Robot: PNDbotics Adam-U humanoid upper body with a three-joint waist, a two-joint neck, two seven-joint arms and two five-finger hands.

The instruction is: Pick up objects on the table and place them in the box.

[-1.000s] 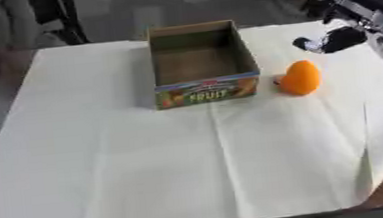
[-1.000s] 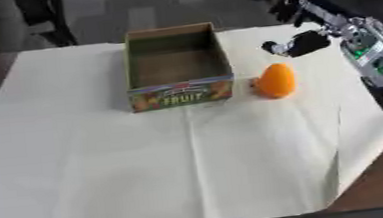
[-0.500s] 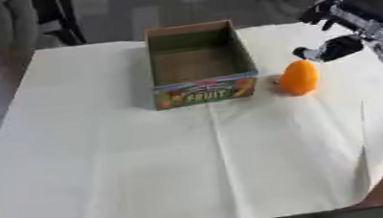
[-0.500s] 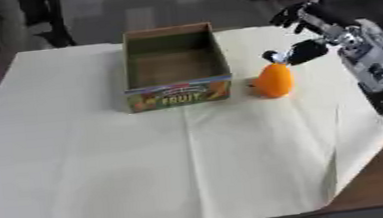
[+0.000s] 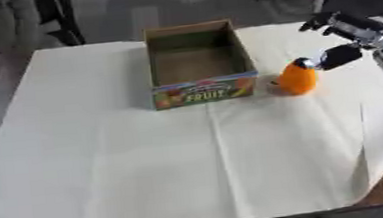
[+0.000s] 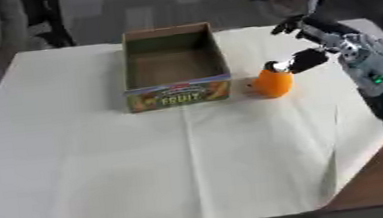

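Note:
An orange fruit (image 5: pixel 297 77) stands on the cream cloth just right of the cardboard box (image 5: pixel 200 91), whose front reads FRUIT. The box looks empty inside. My right hand (image 6: pixel 319 44) reaches in from the right edge, its fingers spread above and behind the fruit while the thumb tip touches the fruit's upper right side. The fingers are not closed round it. My left hand shows partly at the left edge of the left eye view.
The cream cloth (image 5: pixel 191 161) covers the table, with a wide bare stretch in front of the box. Its right edge (image 6: pixel 345 166) drops off near my right arm. Dark chair legs and floor lie beyond the far edge.
My right hand has come down until its thumb touches the fruit's top right. The fruit and box have stayed put.

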